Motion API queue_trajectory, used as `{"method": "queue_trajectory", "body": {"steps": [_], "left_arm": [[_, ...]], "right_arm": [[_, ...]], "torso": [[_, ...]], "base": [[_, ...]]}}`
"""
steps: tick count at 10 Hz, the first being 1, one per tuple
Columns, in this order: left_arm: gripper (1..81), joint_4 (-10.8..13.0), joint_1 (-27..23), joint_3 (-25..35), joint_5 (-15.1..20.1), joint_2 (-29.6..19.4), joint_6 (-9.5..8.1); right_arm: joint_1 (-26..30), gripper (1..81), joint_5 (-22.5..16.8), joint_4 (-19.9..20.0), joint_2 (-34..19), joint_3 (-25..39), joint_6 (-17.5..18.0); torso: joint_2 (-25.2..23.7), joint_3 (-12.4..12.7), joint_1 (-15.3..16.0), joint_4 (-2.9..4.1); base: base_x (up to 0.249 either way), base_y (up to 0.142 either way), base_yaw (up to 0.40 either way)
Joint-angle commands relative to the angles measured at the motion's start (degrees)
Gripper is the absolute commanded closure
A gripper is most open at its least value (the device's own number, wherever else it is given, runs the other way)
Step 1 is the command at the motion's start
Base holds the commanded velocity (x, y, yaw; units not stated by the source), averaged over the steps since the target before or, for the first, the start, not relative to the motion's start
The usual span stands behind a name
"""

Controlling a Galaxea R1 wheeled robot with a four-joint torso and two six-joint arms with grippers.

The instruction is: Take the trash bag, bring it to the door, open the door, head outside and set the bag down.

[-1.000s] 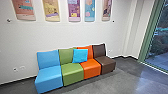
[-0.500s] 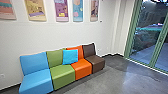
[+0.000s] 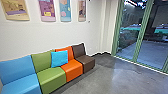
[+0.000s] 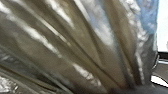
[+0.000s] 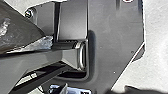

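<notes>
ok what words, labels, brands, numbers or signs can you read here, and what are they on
None can be read for certain.
Wall posters: coloured shapes and small marks, too blurred to read.
Trash bag, left wrist view: creases and glare, no legible print.
Robot's dark plate: a small round mark with some red, cut off by the picture's edge, no legible text.
Pale piece, right wrist view: dark marks, too blurred to read.

I see blue seat (image 3: 21,83), green seat (image 3: 51,78), orange seat (image 3: 72,68), brown seat (image 3: 86,61), plain bright-blue cushion (image 3: 59,59). White wall (image 3: 37,37), mottled grey floor (image 3: 105,80), green door frame (image 3: 140,32). My trash bag (image 4: 62,37): olive-brown, streaked silvery white.
</notes>
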Motion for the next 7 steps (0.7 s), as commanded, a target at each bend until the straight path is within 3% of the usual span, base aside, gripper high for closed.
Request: {"method": "queue_trajectory", "body": {"steps": [1, 7], "left_arm": [[81.1, -0.32, -3.14, -0.71, 3.13, 0.32, 0.09], [81.1, -0.23, -3.15, -0.80, 2.68, 0.50, 0.08]], "right_arm": [[2.95, 1.0, -2.61, 0.21, 1.58, -2.64, 0.21], [2.77, 1.0, -2.60, -1.46, 2.99, -3.70, -0.49]], "torso": [[0.00, 0.00, 0.00, 0.00], [0.00, 0.00, 0.00, 0.00]], "base": [[0.000, 0.000, -0.340], [0.000, 0.000, -0.341]]}}
